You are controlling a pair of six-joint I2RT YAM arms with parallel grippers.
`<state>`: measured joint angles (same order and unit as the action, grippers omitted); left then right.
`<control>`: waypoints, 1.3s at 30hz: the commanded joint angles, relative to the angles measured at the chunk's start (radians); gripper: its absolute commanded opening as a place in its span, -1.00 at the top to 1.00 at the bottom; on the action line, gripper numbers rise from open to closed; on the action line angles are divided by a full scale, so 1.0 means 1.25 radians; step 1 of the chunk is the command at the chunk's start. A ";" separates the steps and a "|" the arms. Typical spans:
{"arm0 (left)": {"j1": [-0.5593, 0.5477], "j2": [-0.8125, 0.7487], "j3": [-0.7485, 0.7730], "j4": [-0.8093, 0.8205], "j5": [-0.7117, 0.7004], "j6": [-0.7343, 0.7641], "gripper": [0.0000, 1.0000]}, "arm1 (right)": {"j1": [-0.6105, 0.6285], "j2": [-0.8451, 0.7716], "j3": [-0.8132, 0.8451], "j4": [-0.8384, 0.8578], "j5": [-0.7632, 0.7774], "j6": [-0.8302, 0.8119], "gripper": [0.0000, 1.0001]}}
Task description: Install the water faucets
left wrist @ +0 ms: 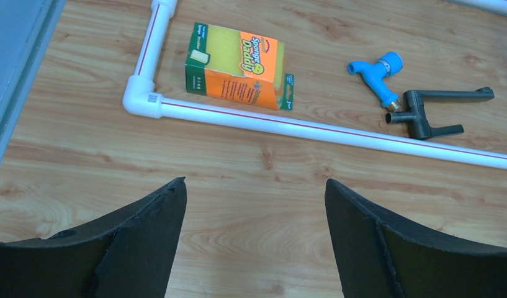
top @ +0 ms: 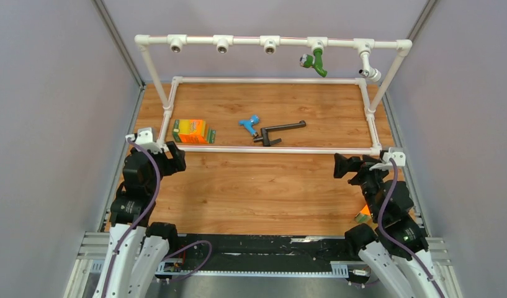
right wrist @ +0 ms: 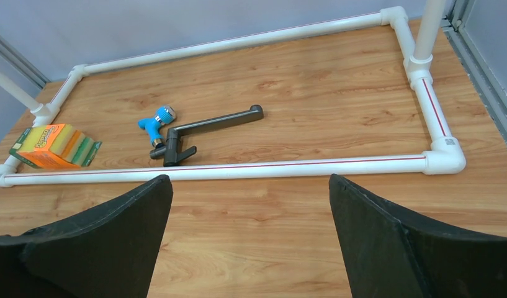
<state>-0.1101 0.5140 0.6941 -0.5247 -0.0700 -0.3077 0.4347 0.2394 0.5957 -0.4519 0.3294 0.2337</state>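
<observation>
A dark-brown L-shaped faucet lies on the table inside the white pipe frame, next to a small blue faucet. Both show in the left wrist view, the dark one and the blue one, and in the right wrist view, the dark one and the blue one. A green faucet and a white-chrome faucet hang from the top rail. My left gripper and right gripper are open and empty, near side of the frame's front pipe.
An orange sponge box lies inside the frame at the left, also in the left wrist view. Three tee sockets on the top rail hold nothing. Grey walls stand on both sides. A small orange item lies by the right arm.
</observation>
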 commanded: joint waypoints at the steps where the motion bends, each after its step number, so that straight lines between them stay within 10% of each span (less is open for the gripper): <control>1: -0.003 -0.006 0.002 0.009 -0.021 0.008 -0.76 | -0.003 0.037 0.012 0.013 -0.064 0.027 -1.00; 10: -0.002 -0.026 -0.021 0.039 -0.015 0.019 -0.78 | -0.004 0.200 -0.029 0.104 -0.339 0.081 -1.00; 27: -0.004 -0.065 -0.024 0.038 0.036 0.018 -0.77 | -0.056 0.990 0.231 0.311 -0.353 -0.096 -1.00; 39: -0.006 -0.070 -0.024 0.042 0.031 0.022 -0.76 | -0.080 1.243 0.351 0.246 -0.591 -0.183 -1.00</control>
<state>-0.1131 0.4347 0.6655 -0.5125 -0.0349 -0.3019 0.3389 1.7798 1.0222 -0.1184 -0.2531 0.0452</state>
